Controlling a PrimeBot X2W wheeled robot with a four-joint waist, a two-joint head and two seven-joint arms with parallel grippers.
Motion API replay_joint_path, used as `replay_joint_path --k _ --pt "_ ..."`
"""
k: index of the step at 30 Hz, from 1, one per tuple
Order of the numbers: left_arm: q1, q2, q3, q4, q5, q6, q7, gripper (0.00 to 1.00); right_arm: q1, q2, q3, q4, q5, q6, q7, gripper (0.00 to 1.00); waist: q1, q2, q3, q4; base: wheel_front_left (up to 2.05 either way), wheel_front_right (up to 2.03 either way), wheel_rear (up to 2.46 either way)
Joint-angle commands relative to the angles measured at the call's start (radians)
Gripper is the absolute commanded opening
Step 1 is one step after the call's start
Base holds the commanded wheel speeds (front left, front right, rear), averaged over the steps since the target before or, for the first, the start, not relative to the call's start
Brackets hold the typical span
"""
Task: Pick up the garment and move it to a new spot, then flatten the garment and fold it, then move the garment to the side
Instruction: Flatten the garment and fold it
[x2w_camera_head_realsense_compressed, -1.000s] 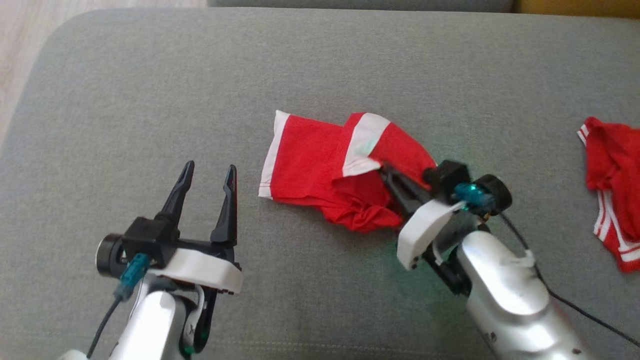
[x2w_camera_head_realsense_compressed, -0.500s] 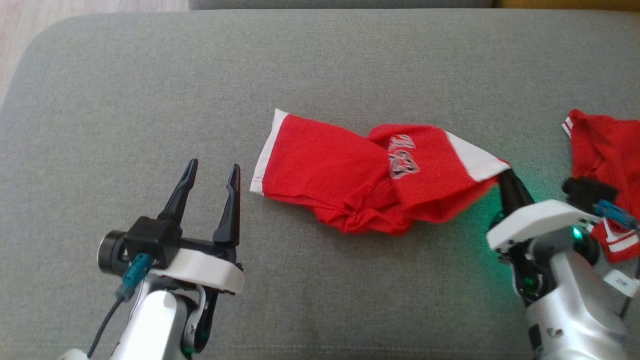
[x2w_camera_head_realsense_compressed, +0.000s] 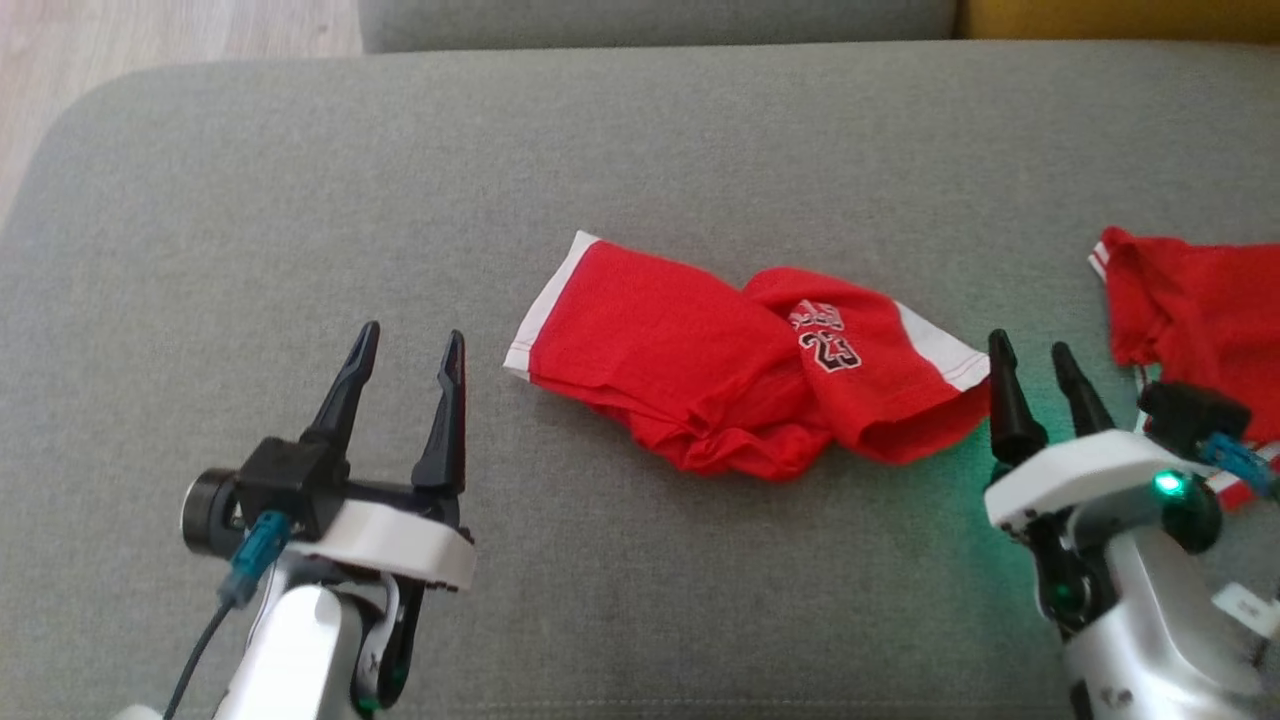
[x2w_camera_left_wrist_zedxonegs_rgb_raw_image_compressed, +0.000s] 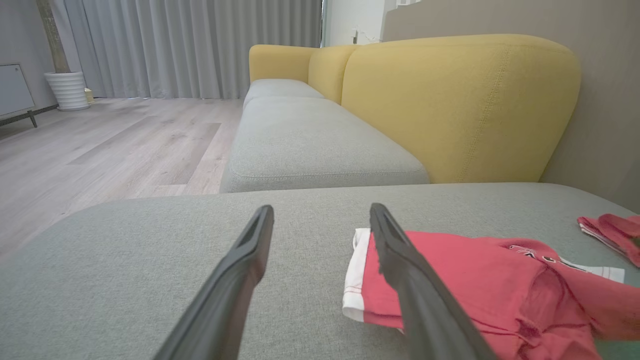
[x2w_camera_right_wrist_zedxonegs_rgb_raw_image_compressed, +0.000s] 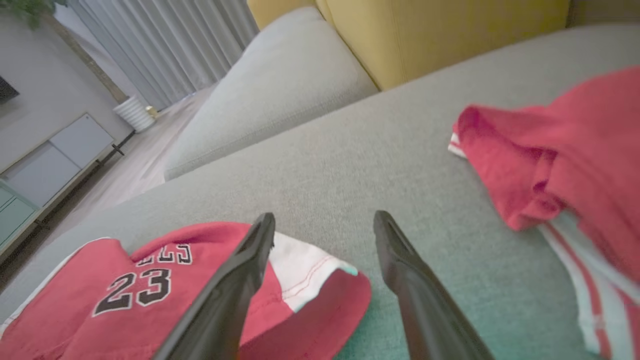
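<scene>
While left claw (x2w_camera_head_realsense_compressed: 413, 332) and right claw (x2w_camera_head_realsense_compressed: 1028, 342) stand open, the twisted garment (x2w_camera_head_realsense_compressed: 680, 350) may bunch further if seized mid-knot

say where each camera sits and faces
head: on the head, looking down at seat and shorts; left fingers, right fingers show.
left wrist: on that arm, looking along the seat to the yellow backrest; left fingers show.
right wrist: on that arm, looking over the shorts and another red garment; right fingers show.
shared: all three see the shorts.
</scene>
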Motion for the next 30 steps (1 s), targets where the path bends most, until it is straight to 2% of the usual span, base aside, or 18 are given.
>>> replay_joint_path --k 1,8,11,17,22,30 --pt "-0.012 0.003 0.038 -0.035 0.007 0.0 -0.012 1.0 0.012 -0.019 0.029 -0.057 -0.018 0.007 -0.018 1.0 0.0 0.0 -0.011 -0.007 0.0 0.0 0.0" --pt "0.022 0.007 0.054 -0.041 0.008 0.007 -0.012 1.0 0.115 -0.054 0.037 -0.318 -0.173 0.007 -0.004 1.0 0.0 0.0 -0.046 -0.033 0.0 0.0 0.0" --pt "0.035 0.009 0.056 -0.041 0.01 0.008 -0.012 1.0 0.162 -0.048 0.031 -0.438 -0.251 0.007 0.026 1.0 0.0 0.0 -0.063 -0.04 0.0 0.0 0.0" --pt "0.067 0.011 0.055 -0.039 0.012 0.013 -0.012 1.0 0.279 -0.014 0.027 -0.608 -0.32 0.007 0.096 1.0 0.0 0.0 -0.098 -0.048 0.0 0.0 0.0" --pt "0.088 0.017 0.054 -0.039 0.011 0.02 -0.012 1.0 0.345 0.007 0.032 -0.68 -0.338 0.007 0.135 1.0 0.0 0.0 -0.106 -0.053 0.0 0.0 0.0" --pt "0.091 0.021 0.047 -0.039 0.009 0.026 -0.011 1.0 0.364 0.019 0.038 -0.71 -0.341 0.007 0.16 1.0 0.0 0.0 -0.107 -0.053 0.0 0.0 0.0"
